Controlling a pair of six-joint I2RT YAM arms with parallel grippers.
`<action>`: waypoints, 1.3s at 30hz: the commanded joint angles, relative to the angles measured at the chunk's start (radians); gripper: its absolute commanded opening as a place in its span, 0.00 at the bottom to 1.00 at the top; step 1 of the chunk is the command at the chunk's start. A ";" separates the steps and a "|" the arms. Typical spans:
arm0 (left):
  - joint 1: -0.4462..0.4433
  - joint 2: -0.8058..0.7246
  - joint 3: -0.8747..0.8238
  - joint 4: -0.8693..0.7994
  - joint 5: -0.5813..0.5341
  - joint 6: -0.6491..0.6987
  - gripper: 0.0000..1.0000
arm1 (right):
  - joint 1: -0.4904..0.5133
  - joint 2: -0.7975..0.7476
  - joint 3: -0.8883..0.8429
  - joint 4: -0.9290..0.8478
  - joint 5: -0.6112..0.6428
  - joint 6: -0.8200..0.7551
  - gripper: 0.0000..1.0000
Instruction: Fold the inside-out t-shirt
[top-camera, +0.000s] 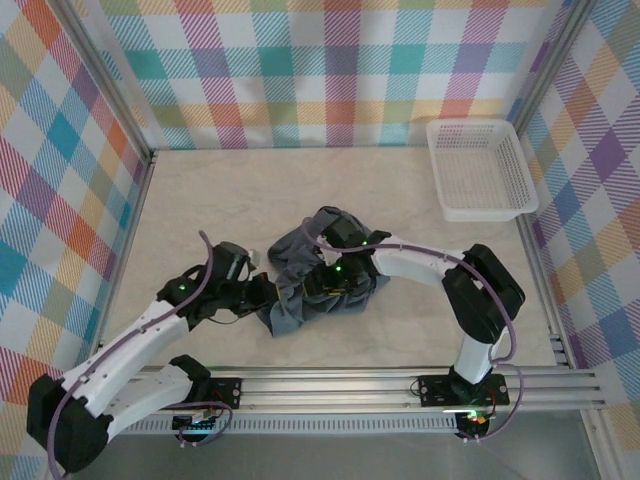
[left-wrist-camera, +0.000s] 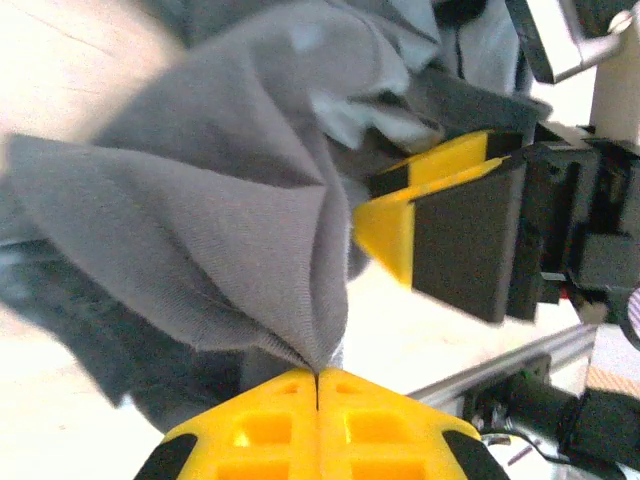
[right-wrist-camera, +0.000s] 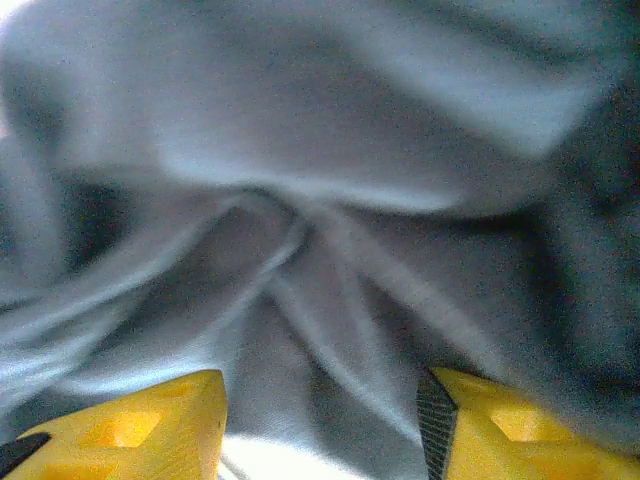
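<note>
The dark grey inside-out t-shirt (top-camera: 296, 252) lies crumpled in a heap at the middle of the table. My left gripper (top-camera: 266, 291) is at the heap's left edge, and in the left wrist view its yellow fingers are shut on a pinched fold of the t-shirt (left-wrist-camera: 220, 200) at the left gripper (left-wrist-camera: 318, 376). My right gripper (top-camera: 335, 288) reaches down into the heap from the right. In the right wrist view the right gripper (right-wrist-camera: 320, 425) stands open, its fingers wide apart, with wrinkled cloth of the t-shirt (right-wrist-camera: 320, 150) between and beyond them. The right gripper's fingers (left-wrist-camera: 400, 225) show close beside the pinched fold.
A white mesh basket (top-camera: 480, 168) stands at the back right corner. Checked cloth walls on a metal frame close in the table on three sides. An aluminium rail (top-camera: 340, 385) runs along the near edge by the arm bases.
</note>
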 joint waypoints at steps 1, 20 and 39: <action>0.058 -0.059 0.029 -0.163 -0.083 0.017 0.00 | -0.077 0.004 -0.034 -0.034 0.140 0.055 0.51; 0.286 -0.140 0.077 -0.324 -0.091 0.072 0.15 | -0.206 0.014 -0.095 -0.022 0.025 0.083 0.50; 0.045 0.522 0.399 0.186 -0.030 0.143 0.78 | -0.385 -0.083 0.034 0.010 0.220 -0.044 0.69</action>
